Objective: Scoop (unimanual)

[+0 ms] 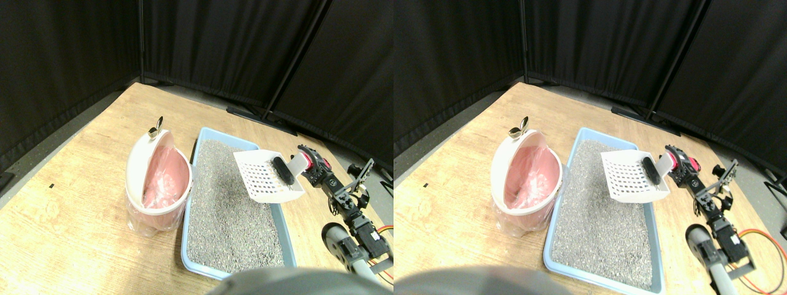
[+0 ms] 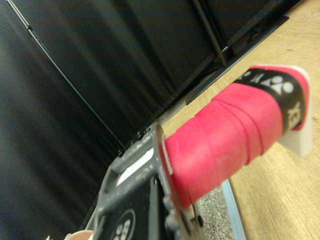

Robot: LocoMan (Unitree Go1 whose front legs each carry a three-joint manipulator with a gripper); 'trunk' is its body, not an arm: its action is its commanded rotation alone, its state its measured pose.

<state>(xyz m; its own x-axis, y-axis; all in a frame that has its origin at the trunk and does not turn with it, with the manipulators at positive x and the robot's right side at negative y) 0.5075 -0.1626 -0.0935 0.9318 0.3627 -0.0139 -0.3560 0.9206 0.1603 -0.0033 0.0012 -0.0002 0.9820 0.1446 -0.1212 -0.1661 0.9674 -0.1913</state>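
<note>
The right gripper point(image 1: 309, 165), jaws clamped on the red-wrapped handle point(image 2: 225, 137), holds the white scoop point(image 1: 267, 178) above the litter tray point(image 1: 289, 230). A dark lump point(image 1: 284, 171) is lifted; dumping into the pink bin point(image 1: 157, 178) beside the tray seems left.

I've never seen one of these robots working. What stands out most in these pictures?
Most striking is the white slotted scoop, raised above the blue litter tray full of grey gravel, with a dark lump lying in it. The right gripper reaches in from the lower right, at the scoop's red-wrapped handle. Left of the tray stands a white bin with a pink liner, its mouth tipped toward the tray.
</note>
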